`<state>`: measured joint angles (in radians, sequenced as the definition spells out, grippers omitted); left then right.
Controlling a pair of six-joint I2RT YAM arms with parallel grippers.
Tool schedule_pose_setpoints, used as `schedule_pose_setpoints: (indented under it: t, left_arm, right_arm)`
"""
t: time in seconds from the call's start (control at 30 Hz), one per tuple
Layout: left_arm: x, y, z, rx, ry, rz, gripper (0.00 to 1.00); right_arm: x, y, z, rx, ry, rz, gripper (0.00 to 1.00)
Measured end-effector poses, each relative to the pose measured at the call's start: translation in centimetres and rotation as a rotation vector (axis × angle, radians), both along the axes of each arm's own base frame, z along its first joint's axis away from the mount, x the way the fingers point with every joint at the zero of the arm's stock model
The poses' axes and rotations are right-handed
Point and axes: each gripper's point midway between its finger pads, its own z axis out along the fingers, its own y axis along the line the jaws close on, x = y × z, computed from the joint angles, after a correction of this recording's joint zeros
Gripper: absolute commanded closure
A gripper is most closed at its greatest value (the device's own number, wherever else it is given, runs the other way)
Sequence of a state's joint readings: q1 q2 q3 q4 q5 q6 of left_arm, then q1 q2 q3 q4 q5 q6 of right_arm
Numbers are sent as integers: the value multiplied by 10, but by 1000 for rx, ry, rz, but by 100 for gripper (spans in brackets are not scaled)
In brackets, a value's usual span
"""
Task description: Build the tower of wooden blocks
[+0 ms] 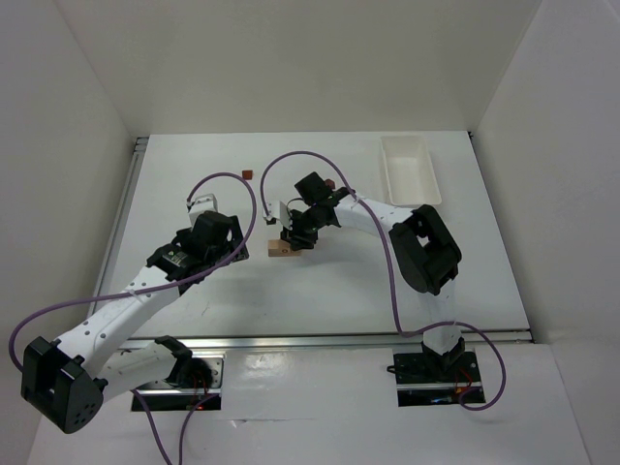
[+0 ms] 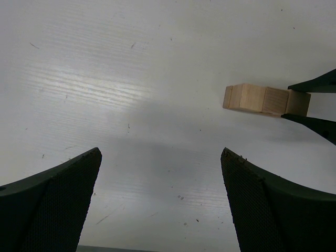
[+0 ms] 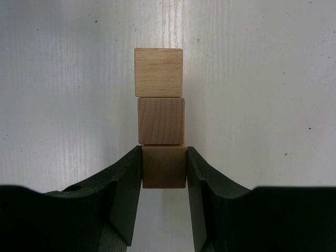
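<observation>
Pale beige blocks, white table

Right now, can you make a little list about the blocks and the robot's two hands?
blocks: three wooden blocks in a touching row, flat on the table
right gripper: shut on the nearest block
left gripper: open, empty, near the row
tower: nothing stacked yet
elsewhere: dark brown block alone near the back; white tray back right
</observation>
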<state>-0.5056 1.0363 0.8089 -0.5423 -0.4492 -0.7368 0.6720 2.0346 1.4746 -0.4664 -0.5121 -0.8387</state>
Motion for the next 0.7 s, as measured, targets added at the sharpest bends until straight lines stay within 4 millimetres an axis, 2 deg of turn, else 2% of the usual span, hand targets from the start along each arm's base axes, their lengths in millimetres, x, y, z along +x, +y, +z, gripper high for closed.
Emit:
schedule_pose_setpoints:
  t: [0.3,0.57,0.7]
  left_arm:
    - [0,-1,0,-2,2,-3,0]
    - [0,-1,0,-3,2,-4,0]
    - [0,-1,0,-4,2,-5,0]
  right_arm:
    - [0,0,0,2,2,1,56]
    - [-1,1,0,5,7,1,37]
    - [-1,1,0,5,6,1,33]
